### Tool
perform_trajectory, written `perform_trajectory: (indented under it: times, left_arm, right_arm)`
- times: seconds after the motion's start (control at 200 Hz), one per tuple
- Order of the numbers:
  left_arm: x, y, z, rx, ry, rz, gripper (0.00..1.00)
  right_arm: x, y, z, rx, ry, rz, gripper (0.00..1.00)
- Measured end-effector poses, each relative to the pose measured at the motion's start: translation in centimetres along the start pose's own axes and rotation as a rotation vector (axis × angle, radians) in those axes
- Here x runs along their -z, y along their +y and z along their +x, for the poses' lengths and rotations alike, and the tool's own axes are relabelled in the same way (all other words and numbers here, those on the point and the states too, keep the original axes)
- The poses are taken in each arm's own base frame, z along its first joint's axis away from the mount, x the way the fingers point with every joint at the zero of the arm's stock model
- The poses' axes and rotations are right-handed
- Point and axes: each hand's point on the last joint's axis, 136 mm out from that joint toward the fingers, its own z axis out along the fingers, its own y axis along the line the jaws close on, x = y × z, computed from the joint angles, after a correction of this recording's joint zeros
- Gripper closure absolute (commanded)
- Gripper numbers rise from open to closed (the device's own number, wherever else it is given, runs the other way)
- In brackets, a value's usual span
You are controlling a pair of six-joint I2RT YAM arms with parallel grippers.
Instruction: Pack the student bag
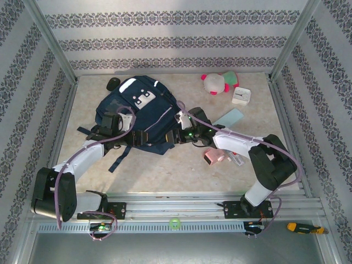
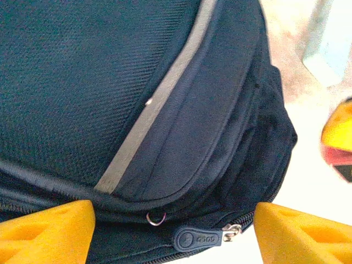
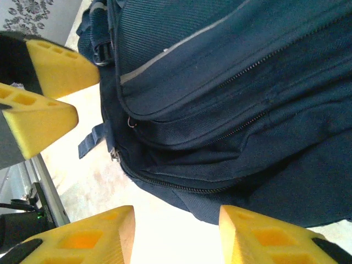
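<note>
Student bag flat on the beige, marbled table, left of centre, front pocket up. Dark navy woven fabric, coarse and mesh-like on the large panel, smoother on the curved pocket flap. Matte grey-white stripe along that flap's seam, white patches on the front pocket, flat webbing straps trailing toward the near edge. At the lower seam a small metal ring and an oval, rubbery zipper pull, its raised lettering too blurred to read. Left gripper at the bag's near-left edge, yellow wedge-shaped fingers with hollow cells spread wide, zipper pull in the gap, nothing pinched. Right gripper at the bag's near-right corner, likewise parted, bag edge and bare table in the gap, no grip. Farther right: a pink-and-white plush toy, a square white clock, a pale blue flat card, and a pink boxy item partly hidden by the right arm. Dark oval object just beyond the bag, too small to identify. From above, bag's near side partly covered by both wrists.
</note>
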Motion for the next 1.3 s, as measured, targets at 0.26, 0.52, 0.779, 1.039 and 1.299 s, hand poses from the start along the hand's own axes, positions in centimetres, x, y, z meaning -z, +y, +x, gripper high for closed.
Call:
perform_trajectory:
  times: [0.26, 0.52, 0.779, 1.039, 1.299]
  left_arm:
    - [-1.5, 0.7, 1.5, 0.271, 0.069, -0.002, 0.31]
    - [-2.4, -1.1, 2.1, 0.322, 0.117, 0.078, 0.36]
    - [-2.5, -2.7, 2.7, 0.302, 0.14, 0.117, 0.31]
    - [1.7, -3.8, 1.0, -0.065, 0.016, 0.094, 0.23]
    - [4.6, -3.5, 0.2, -0.841, -0.071, -0.017, 0.2]
  right_arm:
    - [-2.4, -2.1, 1.4, -0.076, 0.043, 0.031, 0.6]
    - [-3.1, -2.5, 0.9, -0.093, 0.018, 0.031, 0.61]
    - [-3.2, -2.6, 0.8, -0.09, 0.009, 0.032, 0.61]
    - [-1.8, -3.0, 0.5, -0.081, -0.015, 0.043, 0.6]
    - [2.2, -4.1, -1.0, -0.038, -0.087, 0.073, 0.58]
